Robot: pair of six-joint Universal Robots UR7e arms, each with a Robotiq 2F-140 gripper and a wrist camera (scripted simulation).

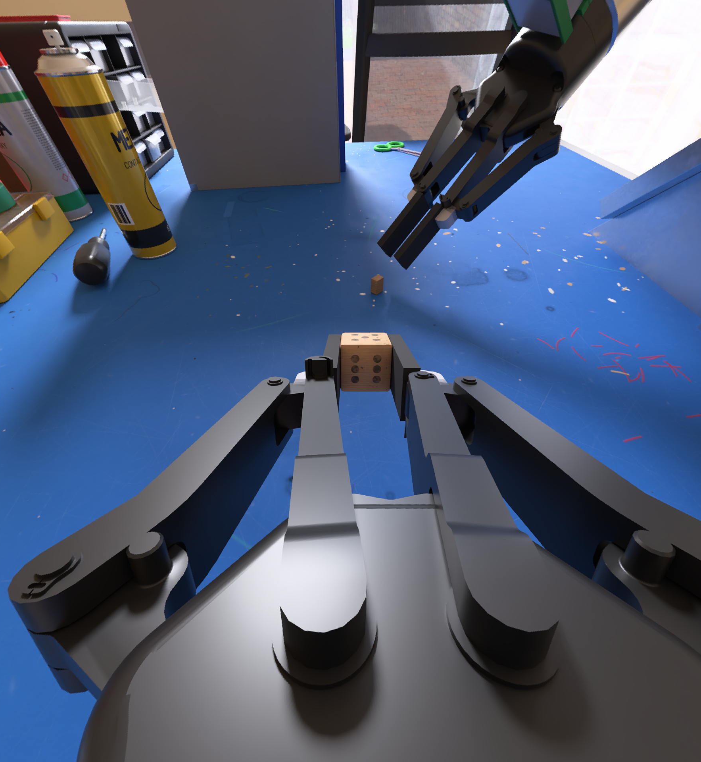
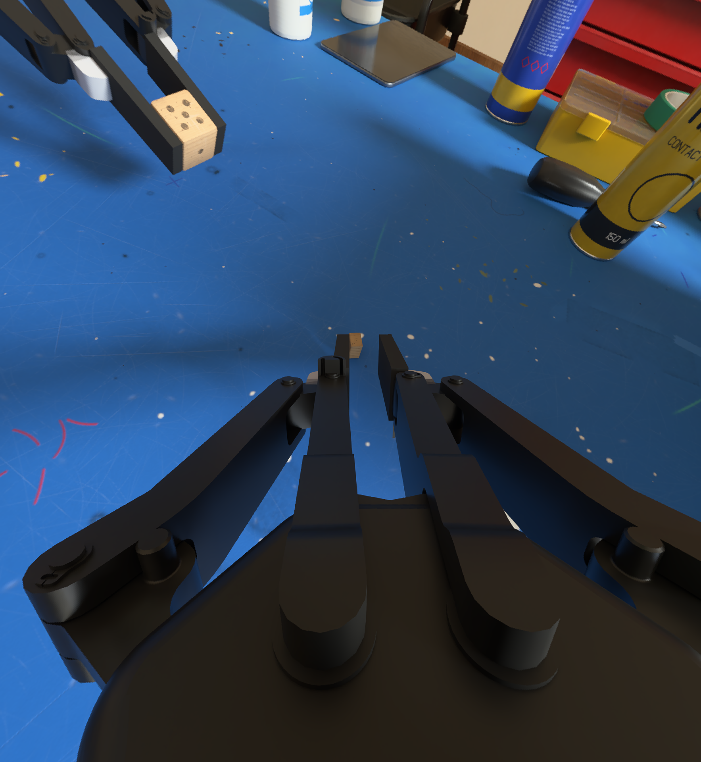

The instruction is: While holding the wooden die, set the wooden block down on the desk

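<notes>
My left fingers (image 1: pixel 365 363) are clamped on the wooden die (image 1: pixel 365 362), one pad on each side face, and I hold it in the air above the blue worktop (image 1: pixel 216 371). In the right wrist view the die (image 2: pixel 184 128) sits at the very tips of that hand, with its shadow on the worktop below.

My right fingers (image 2: pixel 367 350) stand a little apart and hold nothing. The wooden block (image 1: pixel 376 284) rests on the worktop, small and upright, free on all sides. In the left wrist view my right fingers (image 1: pixel 398 252) hang above it and a little behind, not touching it. In the right wrist view the block (image 2: pixel 355 344) shows just past my left-hand pad, partly hidden by it; I cannot tell from there if there is a gap.

Around the block the worktop has open room, only paint specks and red scratches. The crowded edge is on one side: a yellow spray can (image 1: pixel 109 161), a dark screwdriver handle (image 1: pixel 91 262) lying near it, a yellow box (image 1: pixel 14 255), and a grey panel (image 1: pixel 249 95) behind. Green scissors (image 1: pixel 389 146) lie near the far edge, well apart from both hands.
</notes>
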